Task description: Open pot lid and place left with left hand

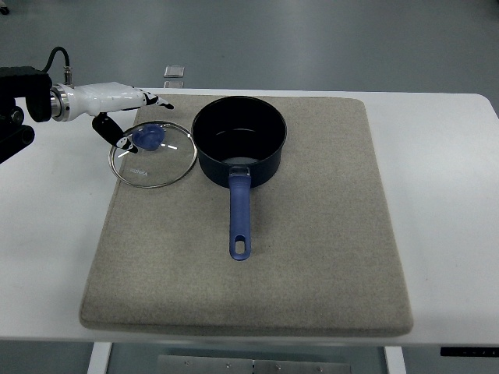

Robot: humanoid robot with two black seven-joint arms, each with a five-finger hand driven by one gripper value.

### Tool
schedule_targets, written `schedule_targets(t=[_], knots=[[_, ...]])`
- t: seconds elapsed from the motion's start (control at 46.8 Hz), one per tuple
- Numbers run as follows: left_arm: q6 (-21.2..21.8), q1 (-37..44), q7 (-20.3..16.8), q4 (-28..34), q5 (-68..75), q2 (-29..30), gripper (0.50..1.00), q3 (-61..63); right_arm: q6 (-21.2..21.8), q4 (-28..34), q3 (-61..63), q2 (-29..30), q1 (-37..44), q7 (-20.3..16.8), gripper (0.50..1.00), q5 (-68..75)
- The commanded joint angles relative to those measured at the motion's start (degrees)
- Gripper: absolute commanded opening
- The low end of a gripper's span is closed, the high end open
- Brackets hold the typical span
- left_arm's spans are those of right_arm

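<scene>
A dark blue pot (238,140) with a long blue handle (240,218) stands uncovered on the grey mat (312,249). The glass lid (152,154) with a blue knob (146,138) lies flat on the mat, just left of the pot and touching or nearly touching it. My left hand (140,121), white with black fingers, comes in from the upper left and hovers over the lid's far edge. Its fingers (158,101) are spread. The thumb (117,136) reaches down beside the knob without closing on it. The right hand is out of view.
The mat lies on a white table (444,195). A small clear object (175,72) sits at the table's far edge. The lid's left rim is close to the mat's left edge.
</scene>
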Motion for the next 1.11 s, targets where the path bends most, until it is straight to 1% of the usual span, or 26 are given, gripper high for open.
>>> schedule_targets(t=[0.0, 0.107, 0.235, 0.406, 0.534, 0.726, 0.897, 1.003, 1.089], knots=[[0.0, -0.08, 0.02, 0.0, -2.05, -0.09, 0.988, -0.17, 0.0, 0.0, 0.0, 0.0, 0.0, 0.0, 0.917, -0.01], [0.0, -0.08, 0.02, 0.0, -10.21, -0.09, 0.99, -0.26, 0.0, 0.0, 0.0, 0.0, 0.0, 0.0, 0.917, 0.08], [0.09, 0.01, 0.02, 0.17, -25.33, -0.01, 0.99, -0.17, 0.0, 0.0, 0.0, 0.0, 0.0, 0.0, 0.917, -0.01], [0.27, 1.06, -0.07, 2.11, -45.72, -0.27, 0.99, -0.17, 0.0, 0.0, 0.0, 0.0, 0.0, 0.0, 0.917, -0.01], [0.18, 1.33, -0.07, 3.25, -58.38, -0.36, 0.992, -0.17, 0.0, 0.0, 0.0, 0.0, 0.0, 0.0, 0.917, -0.01], [-0.87, 4.05, 0.11, 4.48, -76.4, -2.64, 0.99, -0.08, 0.0, 0.0, 0.0, 0.0, 0.0, 0.0, 0.917, -0.01], [-2.45, 5.02, 0.2, 6.59, -80.46, -3.69, 0.99, -0.08, 0.0, 0.0, 0.0, 0.0, 0.0, 0.0, 0.917, -0.01], [-5.7, 5.46, 0.46, 8.96, -80.64, -4.93, 0.99, -0.17, 0.0, 0.0, 0.0, 0.0, 0.0, 0.0, 0.917, -0.01], [-8.25, 5.55, 2.39, 10.46, -80.72, -5.45, 0.99, -0.34, 0.0, 0.0, 0.0, 0.0, 0.0, 0.0, 0.917, -0.01]])
